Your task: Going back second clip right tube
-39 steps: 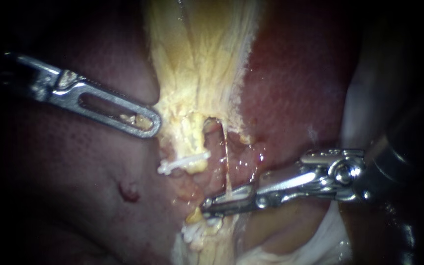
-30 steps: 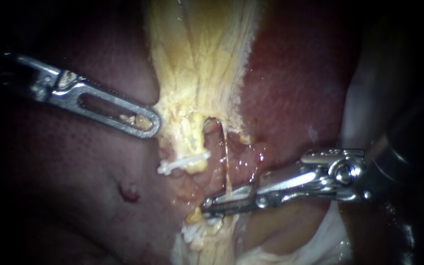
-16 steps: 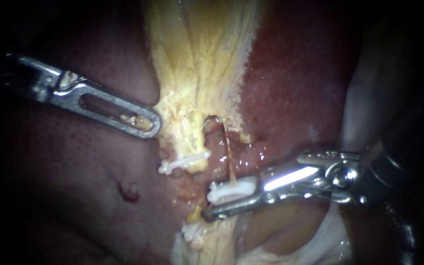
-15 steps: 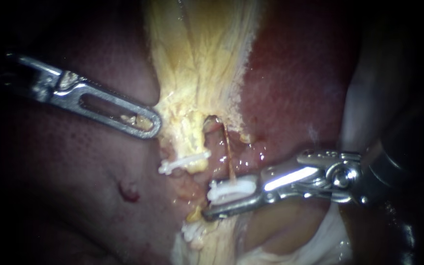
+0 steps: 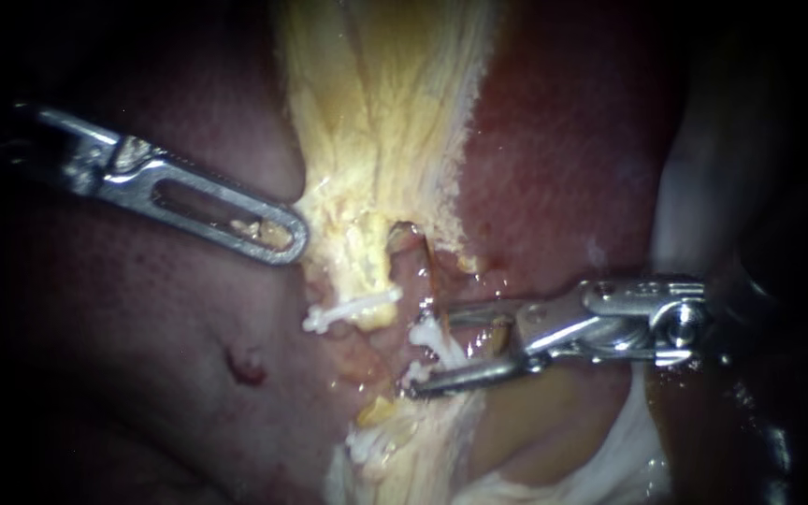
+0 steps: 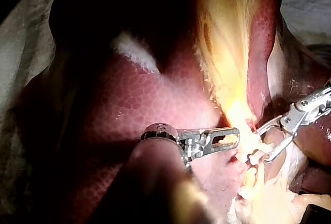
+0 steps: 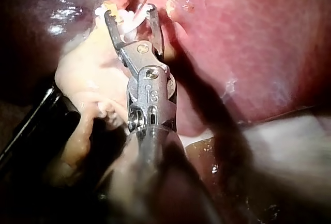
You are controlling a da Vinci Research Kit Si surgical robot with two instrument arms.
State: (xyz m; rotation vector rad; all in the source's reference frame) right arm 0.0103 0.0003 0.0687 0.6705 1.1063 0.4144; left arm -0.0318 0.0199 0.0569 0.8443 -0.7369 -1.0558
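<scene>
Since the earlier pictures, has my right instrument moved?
Yes. The right instrument has moved a little up and to the right, and its jaws now stand open.

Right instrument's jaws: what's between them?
A white clip on the thin tube, between the open jaws of the right instrument; the endoscope view shows it.
</scene>
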